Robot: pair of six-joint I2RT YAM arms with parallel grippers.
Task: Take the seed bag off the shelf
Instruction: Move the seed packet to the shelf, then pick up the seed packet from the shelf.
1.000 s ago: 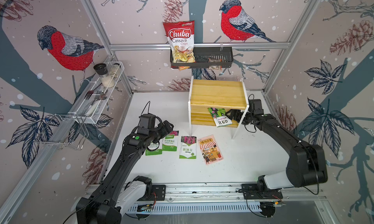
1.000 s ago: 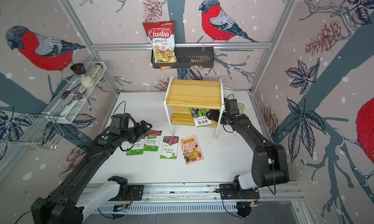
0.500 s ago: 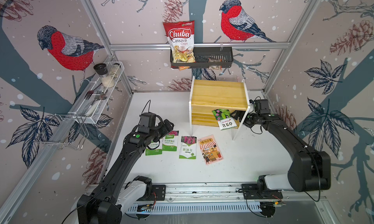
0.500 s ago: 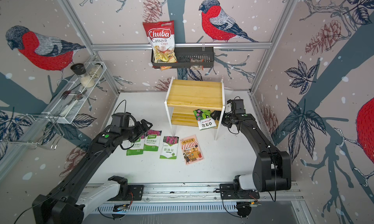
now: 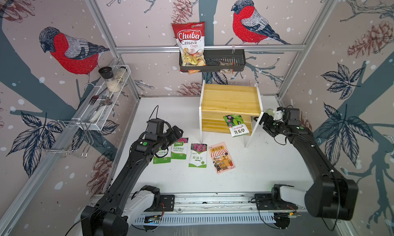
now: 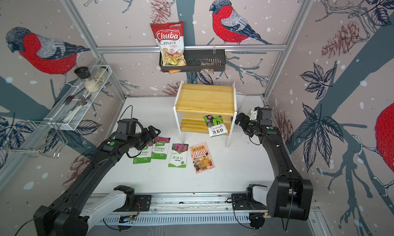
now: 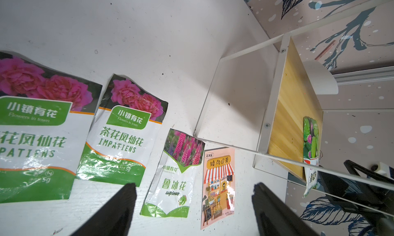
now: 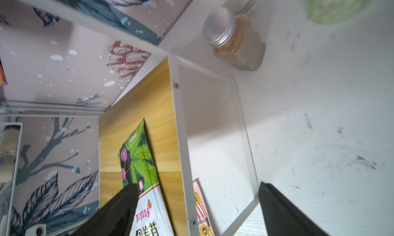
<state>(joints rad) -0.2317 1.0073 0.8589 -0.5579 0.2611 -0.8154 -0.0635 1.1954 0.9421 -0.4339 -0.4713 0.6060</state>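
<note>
On the lower board of the shelf, over toward its right side panel, the seed bag is lying face up, leaf-and-flower end to the back, white printed end poking out past the front edge in both top views. I'm seeing the same overhang from the left wrist camera, where the bag is showing nearly edge-on and its end is drooping off the board.

I'm holding the right gripper just outside that side panel by the front leg, jaws spread wide, gripping nothing. It's sitting apart from the bag in the top views. From the right wrist camera one dark finger is overlapping the bag's corner and the panel edge is showing in the gap. I can't tell from that view whether the finger is touching.

I'm hovering the left gripper over the table, jaws wide too, empty. Four packets are lying in a row in front of the shelf, and my left arm is covering part of the leftmost one.

A jar is sitting on the table by the shelf's back corner. A chips bag is standing in the black basket on the back wall
</note>
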